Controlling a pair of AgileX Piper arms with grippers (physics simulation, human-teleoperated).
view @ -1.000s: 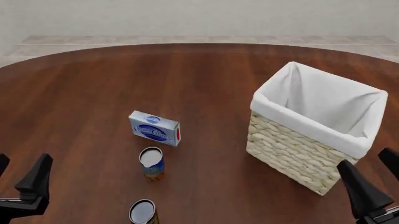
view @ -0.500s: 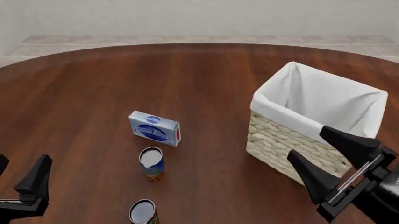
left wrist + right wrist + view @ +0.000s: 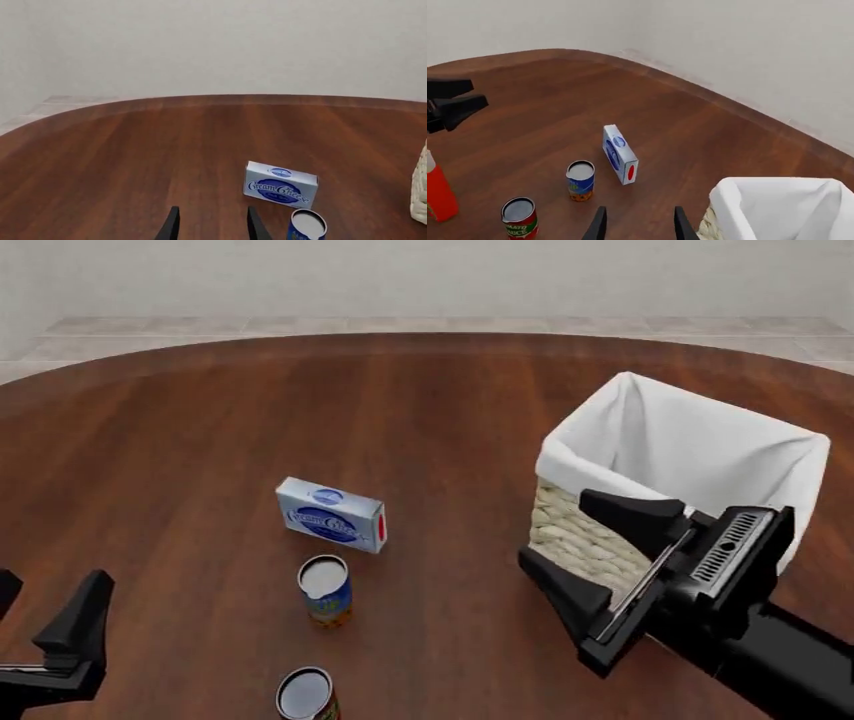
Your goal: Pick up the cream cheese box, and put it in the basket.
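Note:
The cream cheese box (image 3: 331, 514) stands on its long edge left of centre on the brown table, pale blue-white with a blue oval logo and a red end; the wrist views show the box (image 3: 280, 184) (image 3: 620, 155) too. The basket (image 3: 587, 465), woven with a white liner, stands to its right and also shows in both wrist views (image 3: 780, 205) (image 3: 420, 195). My right gripper (image 3: 554, 530) (image 3: 638, 225) is open and holds nothing, hovering in front of the basket's near-left side and pointing toward the box. My left gripper (image 3: 51, 590) (image 3: 212, 225) is open at the near-left edge, well apart from the box.
A blue-labelled can (image 3: 324, 590) (image 3: 580, 180) (image 3: 307, 226) stands just in front of the box. A red-labelled can (image 3: 307, 695) (image 3: 519, 217) stands nearer still. A red bottle (image 3: 437, 192) shows at the right wrist view's edge. The table's round far edge meets a pale floor.
My right arm has swung up and leftward from the near-right corner, now covering part of the basket's front. The left arm, box and cans have stayed put.

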